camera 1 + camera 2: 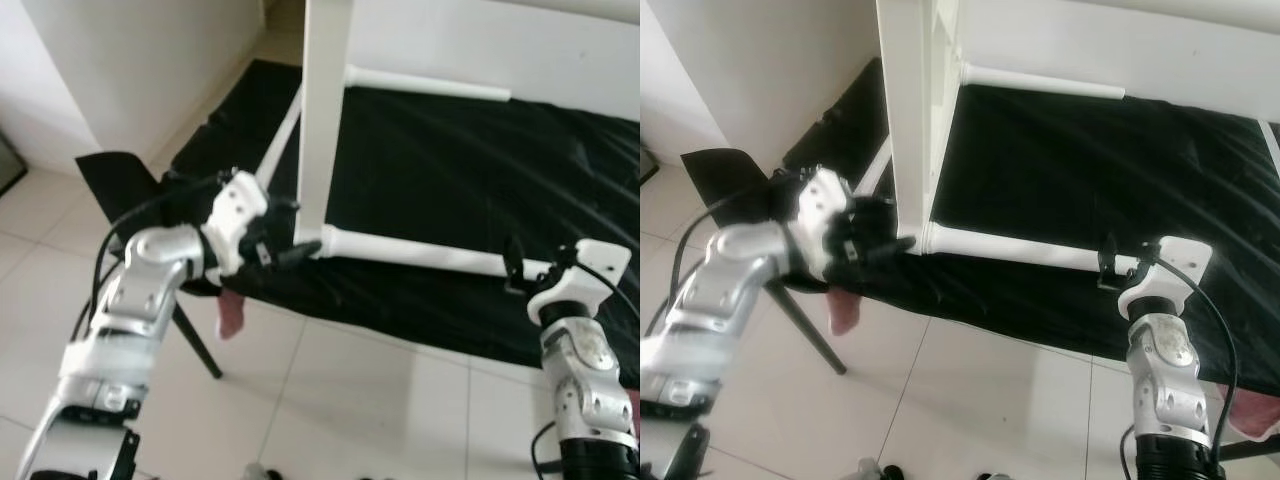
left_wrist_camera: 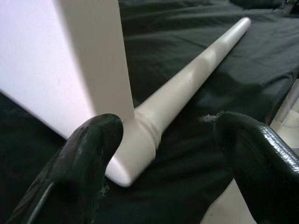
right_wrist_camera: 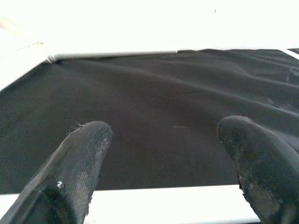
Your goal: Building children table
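White table frame [image 1: 325, 120] with round legs [image 1: 420, 255] on black sheet [image 1: 470, 170]

Smooth matt white table leg [image 2: 196, 70]; wrinkled black cloth [image 1: 470, 190] (slightly shiny).

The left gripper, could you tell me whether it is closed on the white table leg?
No, the left gripper is open, its fingers either side of the white table leg.
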Motion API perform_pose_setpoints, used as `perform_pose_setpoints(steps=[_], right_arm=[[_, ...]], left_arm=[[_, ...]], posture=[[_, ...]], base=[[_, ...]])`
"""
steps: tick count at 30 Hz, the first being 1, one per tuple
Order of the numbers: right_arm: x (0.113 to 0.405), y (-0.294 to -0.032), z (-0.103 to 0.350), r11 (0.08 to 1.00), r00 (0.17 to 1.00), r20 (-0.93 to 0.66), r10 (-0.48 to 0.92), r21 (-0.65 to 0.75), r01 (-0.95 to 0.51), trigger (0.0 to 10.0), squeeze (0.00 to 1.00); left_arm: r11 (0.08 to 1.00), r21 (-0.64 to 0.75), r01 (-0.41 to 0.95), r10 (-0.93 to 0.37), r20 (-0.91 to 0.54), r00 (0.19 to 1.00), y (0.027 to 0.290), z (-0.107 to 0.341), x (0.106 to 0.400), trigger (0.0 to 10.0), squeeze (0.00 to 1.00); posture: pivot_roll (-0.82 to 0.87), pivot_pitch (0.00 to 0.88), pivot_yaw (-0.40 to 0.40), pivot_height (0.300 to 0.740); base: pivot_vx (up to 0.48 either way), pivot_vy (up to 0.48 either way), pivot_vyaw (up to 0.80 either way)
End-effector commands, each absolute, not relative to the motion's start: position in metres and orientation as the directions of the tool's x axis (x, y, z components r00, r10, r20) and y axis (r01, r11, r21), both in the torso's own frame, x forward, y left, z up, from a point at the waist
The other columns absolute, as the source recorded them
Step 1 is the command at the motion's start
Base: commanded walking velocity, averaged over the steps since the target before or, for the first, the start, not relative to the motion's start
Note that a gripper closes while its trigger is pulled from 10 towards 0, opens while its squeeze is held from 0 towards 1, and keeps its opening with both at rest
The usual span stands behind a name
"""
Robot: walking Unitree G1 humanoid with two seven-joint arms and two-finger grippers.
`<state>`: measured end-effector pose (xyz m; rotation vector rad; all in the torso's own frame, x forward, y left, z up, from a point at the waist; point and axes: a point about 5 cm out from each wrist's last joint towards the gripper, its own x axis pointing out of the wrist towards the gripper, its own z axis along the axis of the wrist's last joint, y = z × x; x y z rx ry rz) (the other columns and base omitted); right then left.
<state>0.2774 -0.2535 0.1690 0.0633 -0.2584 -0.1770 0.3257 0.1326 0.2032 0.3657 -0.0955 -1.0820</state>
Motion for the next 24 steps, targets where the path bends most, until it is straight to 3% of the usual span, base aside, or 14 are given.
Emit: perform_pose_setpoints(steps=[1,14,15,18,24], right_arm=[[0.271,-0.246,0.161,0.986,0.963,0.225,-0.147,0.105,0.126,10.0,0.00],[0.257,-0.230,0.149,0.990,0.971,0.213,-0.112,0.110,0.090,10.0,0.00],[0.255,-0.230,0.148,0.989,0.968,0.216,-0.126,0.101,0.106,10.0,0.00],[0.248,-0.227,0.148,0.985,0.949,0.263,-0.172,0.017,0.174,10.0,0.00],[0.246,-0.220,0.146,0.984,0.947,0.269,-0.175,0.011,0.178,10.0,0.00]], left_arm=[[0.412,0.323,0.852,-0.876,-0.118,0.468,0.133,0.198,0.320,10.0,0.00],[0.448,0.308,0.839,-0.862,-0.101,0.497,0.137,0.190,0.308,10.0,0.00],[0.480,0.304,0.823,-0.846,-0.086,0.526,0.137,0.188,0.307,10.0,0.00],[0.701,0.225,0.677,-0.695,0.000,0.719,0.141,0.173,0.312,10.0,0.00],[0.754,0.156,0.638,-0.648,0.018,0.762,0.136,0.164,0.307,10.0,0.00]], posture=[[0.04,0.100,-0.019,0.740],[0.04,0.097,-0.024,0.740],[0.04,0.097,-0.023,0.740],[0.04,0.090,-0.016,0.740],[0.04,0.084,-0.017,0.740]], base=[[0.000,0.000,0.00],[0.000,0.000,0.00],[0.000,0.000,0.00],[0.000,0.000,0.00],[0.000,0.000,0.00]])
